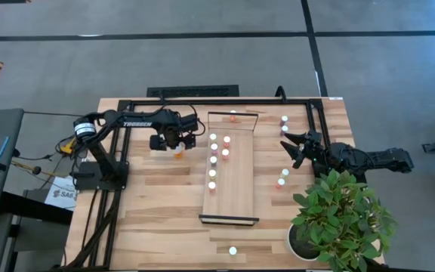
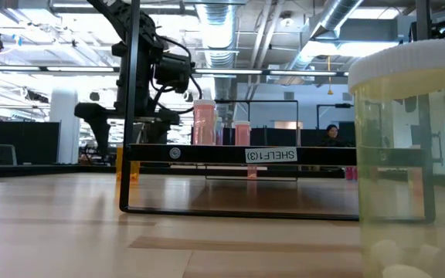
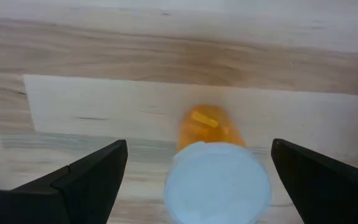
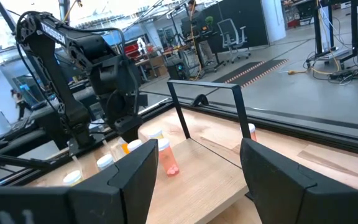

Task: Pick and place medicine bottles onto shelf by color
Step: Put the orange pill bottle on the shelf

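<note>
My left gripper (image 1: 174, 143) (image 3: 199, 155) is open and points down over an orange bottle (image 1: 178, 153) (image 3: 213, 168) with a white cap. The bottle stands upright on the table just left of the shelf (image 1: 242, 189). The fingers stand on either side of the bottle without touching it. Several white-capped bottles (image 1: 213, 160) stand in rows on the far half of the shelf. My right gripper (image 1: 297, 149) (image 4: 197, 155) is open and empty right of the shelf, above the table.
Loose bottles stand on the table right of the shelf (image 1: 283, 177) (image 1: 285, 124), and one stands near the front edge (image 1: 232, 250); it looms large in the low view (image 2: 408, 154). A potted plant (image 1: 342, 219) fills the near right corner. A black frame (image 1: 202, 102) runs along the far edge.
</note>
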Action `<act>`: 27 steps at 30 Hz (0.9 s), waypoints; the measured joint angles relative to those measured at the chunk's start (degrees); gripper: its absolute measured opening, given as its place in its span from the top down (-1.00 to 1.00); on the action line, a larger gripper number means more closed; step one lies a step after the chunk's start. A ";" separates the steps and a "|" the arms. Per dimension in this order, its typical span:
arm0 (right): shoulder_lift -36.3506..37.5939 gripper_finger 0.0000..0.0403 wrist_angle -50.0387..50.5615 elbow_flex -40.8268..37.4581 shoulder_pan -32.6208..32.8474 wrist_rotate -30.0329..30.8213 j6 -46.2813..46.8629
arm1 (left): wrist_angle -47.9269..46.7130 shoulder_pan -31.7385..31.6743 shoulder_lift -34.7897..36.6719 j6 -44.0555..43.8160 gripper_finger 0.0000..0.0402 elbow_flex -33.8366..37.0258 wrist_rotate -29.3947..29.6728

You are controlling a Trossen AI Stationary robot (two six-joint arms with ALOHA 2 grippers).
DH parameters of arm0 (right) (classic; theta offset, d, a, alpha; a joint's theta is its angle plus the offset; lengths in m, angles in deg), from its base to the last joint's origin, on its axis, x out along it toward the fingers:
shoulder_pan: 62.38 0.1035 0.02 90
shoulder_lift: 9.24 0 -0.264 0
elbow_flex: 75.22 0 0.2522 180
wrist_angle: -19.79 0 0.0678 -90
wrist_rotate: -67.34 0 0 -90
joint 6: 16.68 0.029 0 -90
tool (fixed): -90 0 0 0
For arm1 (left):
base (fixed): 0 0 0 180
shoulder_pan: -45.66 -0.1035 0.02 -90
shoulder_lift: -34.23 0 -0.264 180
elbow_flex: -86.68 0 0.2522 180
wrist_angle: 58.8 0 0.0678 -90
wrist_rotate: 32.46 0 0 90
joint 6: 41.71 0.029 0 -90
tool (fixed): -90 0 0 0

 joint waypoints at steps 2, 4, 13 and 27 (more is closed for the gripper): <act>0.00 -0.24 0.01 0.02 0.02 0.00 0.00 | 0.69 -0.04 0.00 -0.09 -0.93 0.20 0.59; -0.01 -0.24 0.00 0.01 0.01 0.00 0.01 | 1.02 -0.08 0.00 -0.72 -0.91 0.22 1.05; -0.01 -0.24 0.00 0.01 0.02 0.00 0.01 | 1.06 -0.09 0.00 -1.44 -0.44 0.22 1.14; 0.00 -0.24 0.00 0.02 0.02 0.00 0.00 | 1.78 0.04 0.02 -3.80 0.14 0.20 -1.28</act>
